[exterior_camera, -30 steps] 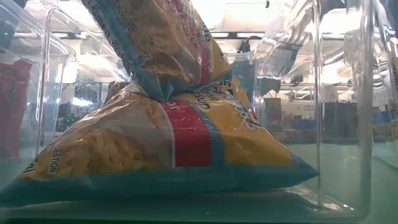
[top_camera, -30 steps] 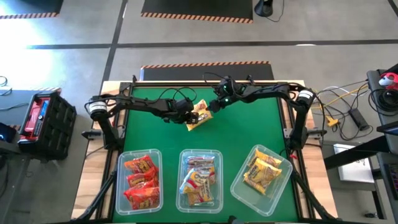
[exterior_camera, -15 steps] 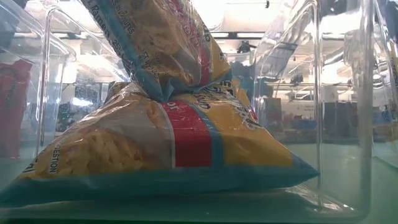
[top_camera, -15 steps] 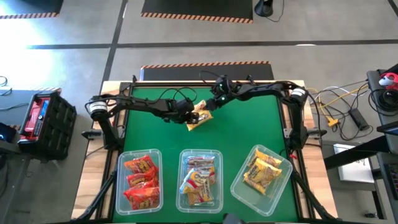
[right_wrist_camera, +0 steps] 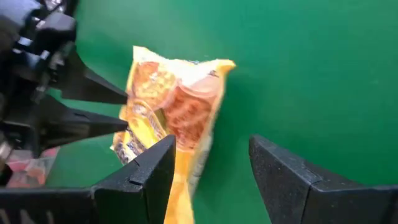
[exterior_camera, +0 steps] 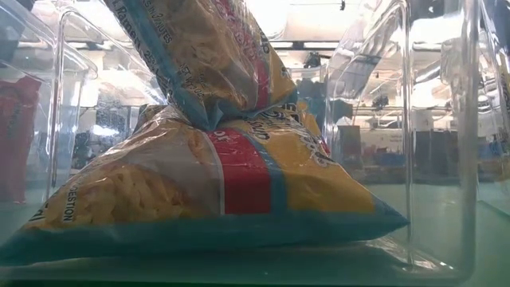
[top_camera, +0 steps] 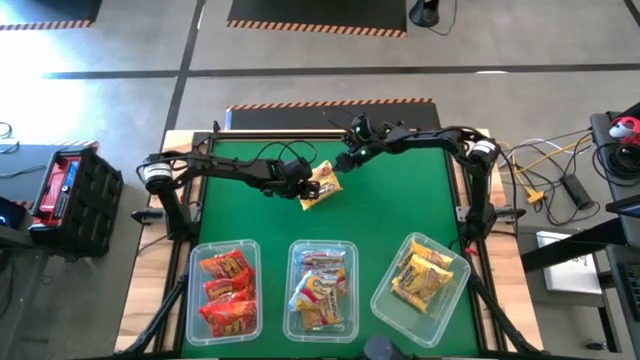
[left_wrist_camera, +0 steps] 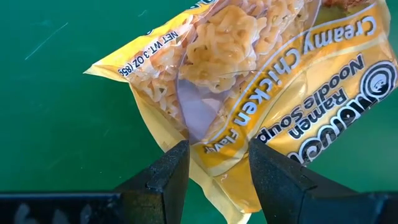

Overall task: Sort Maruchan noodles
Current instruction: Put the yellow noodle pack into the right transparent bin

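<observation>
One yellow Maruchan packet [top_camera: 322, 186] marked "Creamy Chicken" [left_wrist_camera: 261, 81] sits mid-table toward the far edge, also seen in the right wrist view [right_wrist_camera: 171, 106]. My left gripper [top_camera: 300, 180] [left_wrist_camera: 214, 168] reaches it from the table's left and is part open over it. My right gripper [top_camera: 350, 155] [right_wrist_camera: 211, 162] hovers open, apart from the packet on its far-right side. The other packets lie sorted in three clear tubs at the near edge: red ones [top_camera: 225, 292], yellow-pink ones [top_camera: 322, 288] [exterior_camera: 199, 183], yellow ones [top_camera: 420, 275]. My left gripper holds its two fingers apart over the yellow packet at the wrapper's side edge near a corner [left_wrist_camera: 214, 140]. The fingers come from the table's left, slanting down. The rest of the packet stretches away beyond the fingertips over the green mat; I cannot tell whether it is lifted clear.
The three clear tubs [top_camera: 190, 300] [top_camera: 350, 300] [top_camera: 385, 295] line the near edge; the right one stands askew. Green mat [top_camera: 400, 200] lies bare between the tubs and the arms. The low view looks through the middle tub's wall [exterior_camera: 406, 159].
My right gripper has drawn back from the yellow packet, toward the table's far-right. The packet and my left gripper have stayed where they were.
</observation>
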`<state>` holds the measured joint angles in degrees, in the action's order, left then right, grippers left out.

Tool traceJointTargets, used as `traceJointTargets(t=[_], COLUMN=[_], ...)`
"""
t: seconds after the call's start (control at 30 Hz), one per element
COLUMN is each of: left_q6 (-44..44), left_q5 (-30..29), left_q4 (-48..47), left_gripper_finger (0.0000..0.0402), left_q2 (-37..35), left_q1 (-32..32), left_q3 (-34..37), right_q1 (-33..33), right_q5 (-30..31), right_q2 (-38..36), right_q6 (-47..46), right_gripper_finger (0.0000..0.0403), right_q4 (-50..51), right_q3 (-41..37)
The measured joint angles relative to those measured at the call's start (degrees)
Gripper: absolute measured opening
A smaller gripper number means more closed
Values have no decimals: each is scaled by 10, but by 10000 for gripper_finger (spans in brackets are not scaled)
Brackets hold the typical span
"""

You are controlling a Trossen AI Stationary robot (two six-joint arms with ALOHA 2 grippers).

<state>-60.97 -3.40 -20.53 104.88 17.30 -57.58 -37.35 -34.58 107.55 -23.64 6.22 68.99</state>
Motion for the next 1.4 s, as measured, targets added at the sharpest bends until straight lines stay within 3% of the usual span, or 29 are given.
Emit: traceJointTargets(t=[0.43,0.8,1.07,1.4], left_q6=[-7,-12,-13,-24], left_q5=[0,1,0,0], left_q4=[-6,-15,-20,-20], left_gripper_finger=[146,146,146,146], left_q2=[0,0,0,0], left_q1=[0,0,0,0], left_q3=[0,-1,-1,-1], right_q1=[15,16,16,21], right_q5=[-22,-134,-162,-152], right_q2=[22,44,44,59], right_q6=[9,-39,-38,-38], right_gripper_finger=[192,192,192,192], right_q4=[-7,-86,-87,-88], right_q3=[-13,-12,-9,-9])
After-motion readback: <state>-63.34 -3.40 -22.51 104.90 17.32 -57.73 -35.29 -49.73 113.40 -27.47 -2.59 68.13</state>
